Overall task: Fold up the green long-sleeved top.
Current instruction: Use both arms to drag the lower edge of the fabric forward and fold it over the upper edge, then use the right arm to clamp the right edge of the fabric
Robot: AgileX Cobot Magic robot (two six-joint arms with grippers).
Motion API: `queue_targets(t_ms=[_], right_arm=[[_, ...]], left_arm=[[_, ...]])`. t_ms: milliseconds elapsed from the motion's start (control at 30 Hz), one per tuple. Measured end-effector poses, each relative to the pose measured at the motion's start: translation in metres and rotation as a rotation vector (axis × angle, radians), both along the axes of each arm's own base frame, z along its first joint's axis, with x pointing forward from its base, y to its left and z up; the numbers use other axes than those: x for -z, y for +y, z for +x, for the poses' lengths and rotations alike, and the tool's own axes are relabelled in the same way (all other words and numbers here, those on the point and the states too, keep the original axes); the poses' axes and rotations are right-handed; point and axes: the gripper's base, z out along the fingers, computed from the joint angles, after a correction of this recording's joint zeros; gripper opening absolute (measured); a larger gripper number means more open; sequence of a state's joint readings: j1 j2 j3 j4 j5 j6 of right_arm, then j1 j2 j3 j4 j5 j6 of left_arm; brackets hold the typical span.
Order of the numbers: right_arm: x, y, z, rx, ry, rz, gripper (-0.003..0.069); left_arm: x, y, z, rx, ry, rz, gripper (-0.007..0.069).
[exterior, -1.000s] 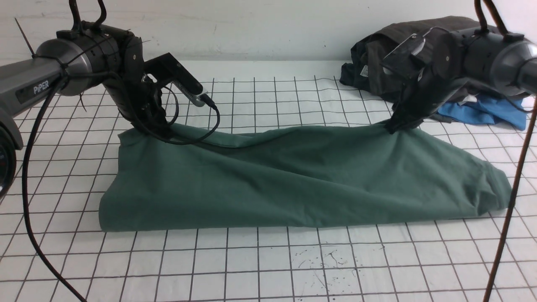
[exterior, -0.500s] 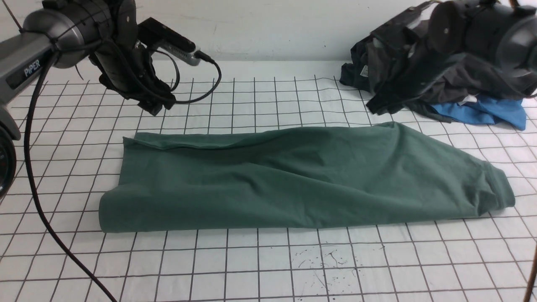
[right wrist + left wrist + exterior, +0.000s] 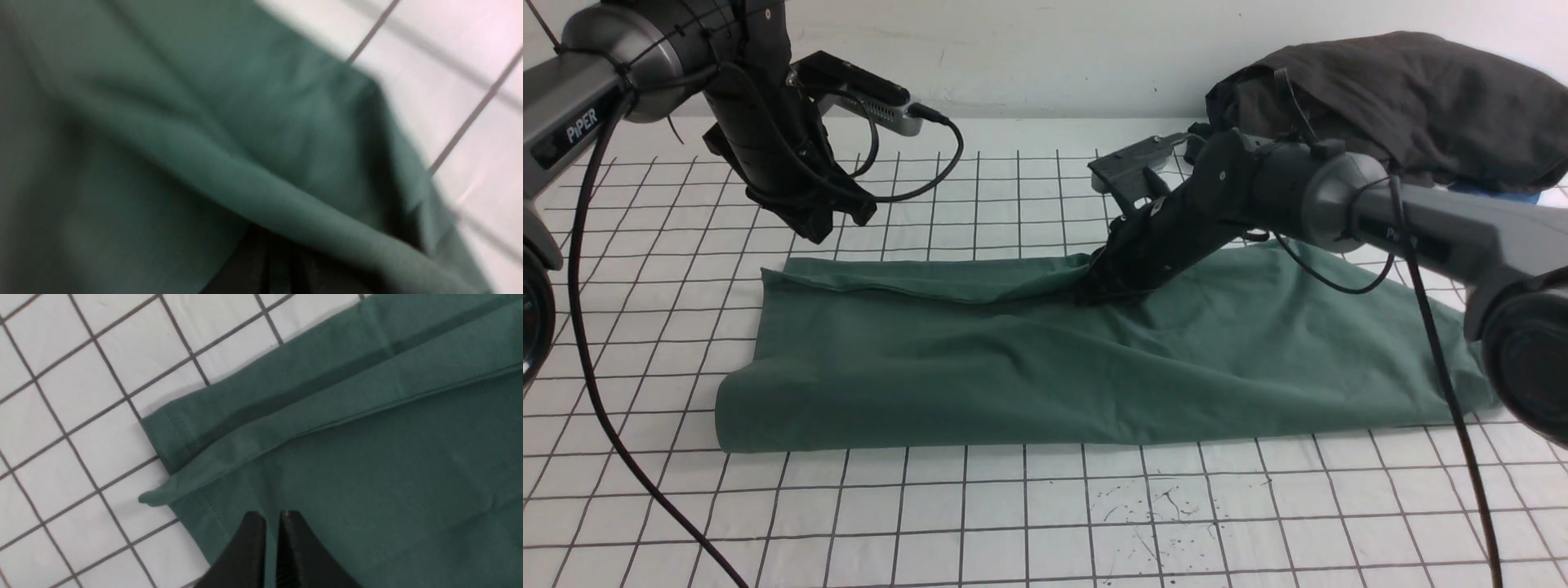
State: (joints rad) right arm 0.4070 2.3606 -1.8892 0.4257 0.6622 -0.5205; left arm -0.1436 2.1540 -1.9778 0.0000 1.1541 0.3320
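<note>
A: Front view, items recorded?
B: The green long-sleeved top (image 3: 1054, 359) is laid as a long folded band across the gridded table (image 3: 1013, 506). The left gripper (image 3: 822, 229) is held above its far left corner, clear of the cloth. The right gripper (image 3: 1094, 290) is set on the far edge near the middle, beside a raised ridge. A dark heap of clothes (image 3: 1405, 98) is noted far right.
A: Left wrist view?
B: The jaws are seen almost together, nothing between, over the hemmed corner.
A: Right wrist view?
B: Blurred. A fold is draped over the dark fingers (image 3: 253, 265); whether the jaws are clamped cannot be told.
</note>
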Motion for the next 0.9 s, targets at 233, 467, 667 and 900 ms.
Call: queue_targets(t_ms=[233,467,667,900], right_arm=[[-0.006,-0.013,0.02,0.192,-0.109,0.112,0.0078],[-0.036,-0.053,0.022,0.24,-0.047,0.107,0.0077],[-0.133,-0.11,-0.003,0.234,-0.1,-0.001,0.0077],[-0.174,-0.171,-0.045,0.272,0.098,-0.137,0.0077]], left_arm=[[0.005,-0.001,0.001,0.014,0.014,-0.007,-0.0008],[0.024,-0.002,0.003,0.014,0.07,-0.001,-0.0008],[0.018,-0.003,-0.004,0.012,0.108,-0.03,-0.0008],[0.06,-0.003,-0.032,0.0,0.294,-0.053,-0.0008]])
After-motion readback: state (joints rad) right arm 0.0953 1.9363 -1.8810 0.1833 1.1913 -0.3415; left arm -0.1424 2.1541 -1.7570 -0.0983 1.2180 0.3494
